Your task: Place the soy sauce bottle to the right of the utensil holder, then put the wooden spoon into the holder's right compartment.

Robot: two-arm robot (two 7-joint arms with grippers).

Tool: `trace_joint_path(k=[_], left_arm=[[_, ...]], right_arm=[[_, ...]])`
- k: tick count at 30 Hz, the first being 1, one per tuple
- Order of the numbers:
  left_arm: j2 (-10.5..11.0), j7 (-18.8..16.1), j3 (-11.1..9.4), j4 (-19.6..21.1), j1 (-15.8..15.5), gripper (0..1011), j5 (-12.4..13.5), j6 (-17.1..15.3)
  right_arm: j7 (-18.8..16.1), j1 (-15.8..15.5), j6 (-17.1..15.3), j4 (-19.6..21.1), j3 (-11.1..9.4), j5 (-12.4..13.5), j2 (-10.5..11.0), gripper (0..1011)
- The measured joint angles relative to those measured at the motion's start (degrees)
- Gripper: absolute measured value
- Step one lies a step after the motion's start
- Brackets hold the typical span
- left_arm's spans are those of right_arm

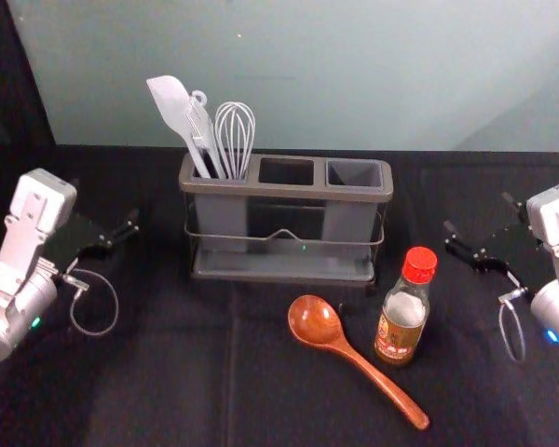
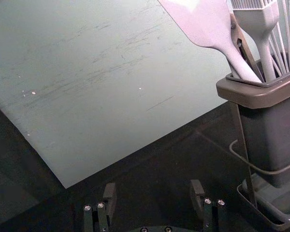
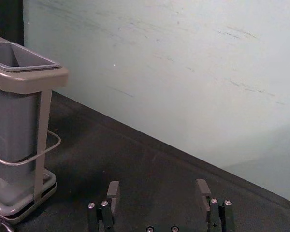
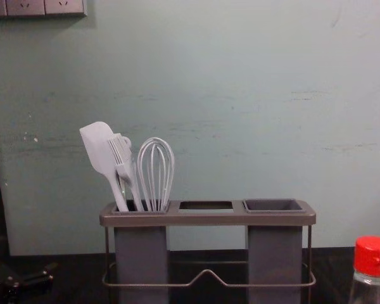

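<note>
The glossy wooden spoon [image 1: 316,321] lies beside the red-capped bottle [image 1: 402,317], before the boxy holder [image 1: 284,189]. Left gripper [image 1: 104,201] and right gripper [image 1: 478,212] flank them, each claw spread apart.

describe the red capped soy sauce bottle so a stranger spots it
Find the long grey utensil holder. Off its front right corner is the clear bottle. Unlike the brown wooden spoon beside it, it stands upright with a red cap.

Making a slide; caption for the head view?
Wooden spoon and upright soy sauce bottle on the near side of the utensil holder.
</note>
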State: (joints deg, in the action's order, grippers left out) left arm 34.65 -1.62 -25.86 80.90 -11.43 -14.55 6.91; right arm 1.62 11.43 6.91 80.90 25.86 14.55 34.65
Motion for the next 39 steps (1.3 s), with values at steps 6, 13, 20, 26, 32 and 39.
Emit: trace_joint_path(k=[6, 13, 20, 26, 32, 39], left_arm=[[0.0, 0.0, 0.0, 0.0, 0.0, 1005, 0.0, 0.0], [0.0, 0.0, 0.0, 0.0, 0.0, 1005, 0.0, 0.0], [0.0, 0.0, 0.0, 0.0, 0.0, 1005, 0.0, 0.0], [0.0, 0.0, 0.0, 0.0, 0.0, 1005, 0.0, 0.0], [0.0, 0.0, 0.0, 0.0, 0.0, 1005, 0.0, 0.0], [0.0, 0.0, 0.0, 0.0, 0.0, 1005, 0.0, 0.0]], right_arm=[[0.0, 0.0, 0.0, 0.0, 0.0, 0.0, 0.0, 1003], [0.0, 0.0, 0.0, 0.0, 0.0, 0.0, 0.0, 1002], [0.0, -0.01, 0.0, 0.0, -0.01, -0.01, 0.0, 1003], [0.07, -3.61, 0.89, 3.5, -2.3, -0.11, 1.75, 1003], [-0.4, -9.15, 2.23, 8.67, -5.4, 1.54, 4.75, 1003], [-4.08, -16.27, 4.44, 14.67, -9.69, 6.37, 8.8, 1003]])
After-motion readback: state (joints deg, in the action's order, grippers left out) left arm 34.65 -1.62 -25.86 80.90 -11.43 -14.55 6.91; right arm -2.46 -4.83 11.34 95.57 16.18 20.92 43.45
